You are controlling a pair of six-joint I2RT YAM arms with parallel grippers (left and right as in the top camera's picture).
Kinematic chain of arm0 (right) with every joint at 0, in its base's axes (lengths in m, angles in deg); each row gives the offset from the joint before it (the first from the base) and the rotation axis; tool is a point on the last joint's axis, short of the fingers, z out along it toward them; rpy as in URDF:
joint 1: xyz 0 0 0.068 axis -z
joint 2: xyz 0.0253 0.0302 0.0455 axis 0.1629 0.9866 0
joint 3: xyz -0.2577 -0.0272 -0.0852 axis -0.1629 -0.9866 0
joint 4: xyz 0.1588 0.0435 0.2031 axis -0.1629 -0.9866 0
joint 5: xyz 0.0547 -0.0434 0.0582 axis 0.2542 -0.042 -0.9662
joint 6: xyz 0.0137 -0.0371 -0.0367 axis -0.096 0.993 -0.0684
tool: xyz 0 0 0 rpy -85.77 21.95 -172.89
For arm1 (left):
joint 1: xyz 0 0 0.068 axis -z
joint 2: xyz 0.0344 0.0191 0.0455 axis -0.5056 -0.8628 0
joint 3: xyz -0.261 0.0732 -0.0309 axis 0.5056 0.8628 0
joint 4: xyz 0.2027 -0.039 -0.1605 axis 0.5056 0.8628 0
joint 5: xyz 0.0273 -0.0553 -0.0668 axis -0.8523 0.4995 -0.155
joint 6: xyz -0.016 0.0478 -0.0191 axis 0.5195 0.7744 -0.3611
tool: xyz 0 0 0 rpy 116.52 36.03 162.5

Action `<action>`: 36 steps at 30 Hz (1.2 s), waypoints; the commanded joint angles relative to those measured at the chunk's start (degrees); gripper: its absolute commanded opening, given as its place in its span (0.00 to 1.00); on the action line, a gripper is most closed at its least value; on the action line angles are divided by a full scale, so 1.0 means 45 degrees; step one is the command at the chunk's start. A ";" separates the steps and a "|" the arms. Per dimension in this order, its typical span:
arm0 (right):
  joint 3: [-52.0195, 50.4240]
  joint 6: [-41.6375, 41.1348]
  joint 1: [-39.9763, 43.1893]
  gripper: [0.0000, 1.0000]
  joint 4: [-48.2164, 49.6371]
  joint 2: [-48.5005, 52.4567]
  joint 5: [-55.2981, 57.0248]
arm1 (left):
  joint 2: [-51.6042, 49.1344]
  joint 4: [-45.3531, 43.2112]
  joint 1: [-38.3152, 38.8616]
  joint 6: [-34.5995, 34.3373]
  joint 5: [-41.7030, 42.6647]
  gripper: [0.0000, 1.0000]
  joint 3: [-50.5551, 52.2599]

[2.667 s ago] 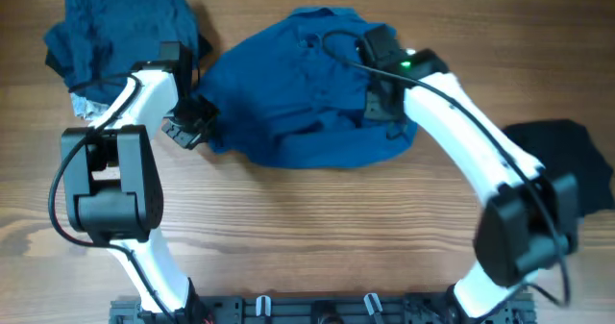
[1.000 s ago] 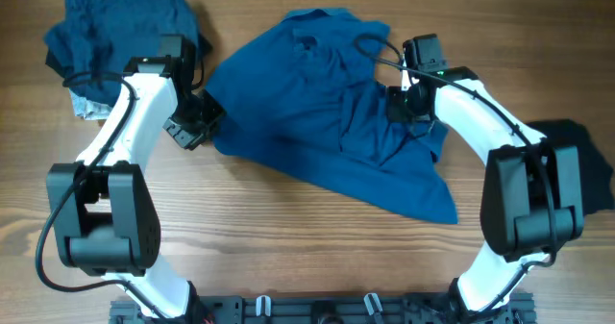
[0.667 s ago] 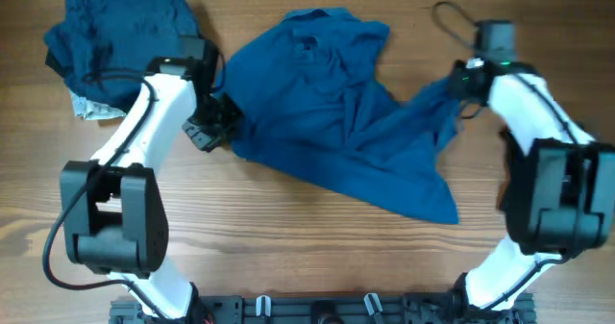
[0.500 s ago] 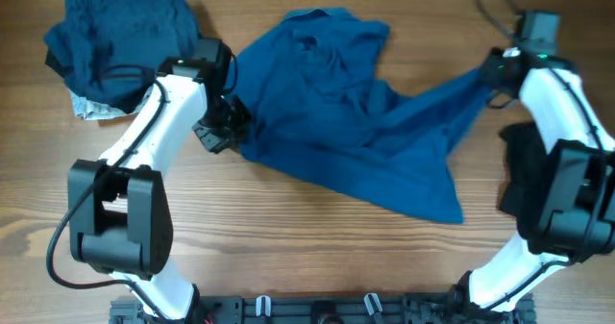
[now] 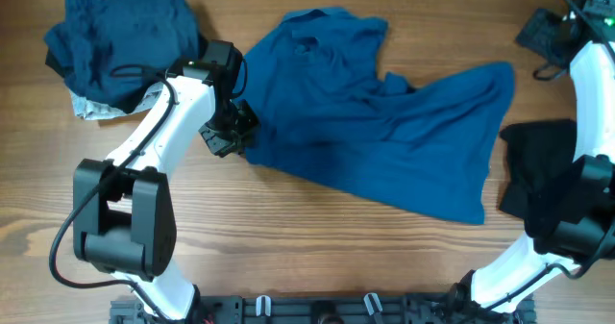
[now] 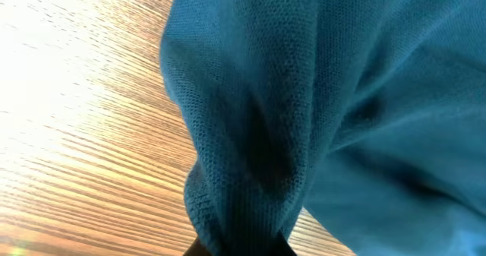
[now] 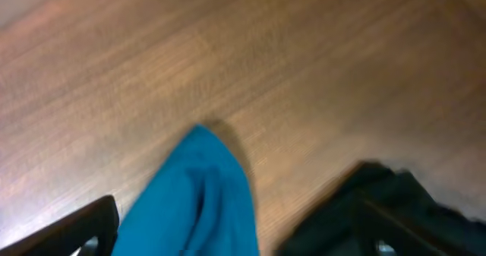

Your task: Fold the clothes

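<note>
OK, status. The blue shirt (image 5: 384, 132) lies mid-table, spread unevenly, running from just left of centre out toward the right edge. It is wrinkled and bunched at its far-left part and flatter on the right. One corner points toward the near edge and another reaches toward the far right corner.

The left gripper (image 5: 233, 137) is at the shirt's left edge with its jaws closed on the fabric. In the left wrist view the cloth gathers into a tight pinch at the fingertips, and a fold drapes up from it over the wood.

The right gripper (image 5: 540, 34) is up at the far right corner of the table (image 5: 317, 257), clear of the shirt. Its jaws are spread wide with nothing in them. In the right wrist view the two fingers (image 7: 80, 229) sit at opposite sides of the frame, and a shirt corner lies on the wood below them, apart from both.

The other garments:
- The navy clothes (image 5: 125, 31) are piled at the far left corner.
- A pale grey-white one (image 5: 86, 106) pokes out from under the near side of that pile.
- The black garment (image 5: 538, 175) is crumpled at the right edge, just beside the shirt's right side and partly behind the right arm.
</note>
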 commanded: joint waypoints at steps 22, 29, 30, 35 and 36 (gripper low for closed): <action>-0.3735 -0.6008 0.1627 0.04 -0.5387 -0.0690 0.0797 | 0.0180 -0.0262 0.0063 0.0257 -0.0486 0.05 0.0049; -0.4177 -0.6227 0.3322 0.05 -0.4891 -0.0690 0.0257 | 0.0180 -0.0267 0.0063 0.0253 -0.0510 0.06 0.0049; -0.4430 -0.6217 0.3342 0.06 -0.4634 -0.0690 0.0083 | 0.0180 -0.0219 0.0063 0.0253 -0.0510 0.06 0.0049; -0.6188 -0.5746 0.3342 0.07 -0.2482 -0.0685 -0.1132 | 0.0180 -0.0185 0.0063 0.0253 -0.0510 0.07 0.0049; -0.6475 -0.5702 0.3342 0.08 -0.2030 -0.0685 -0.1360 | 0.0180 -0.0185 0.0063 0.0253 -0.0510 0.07 0.0049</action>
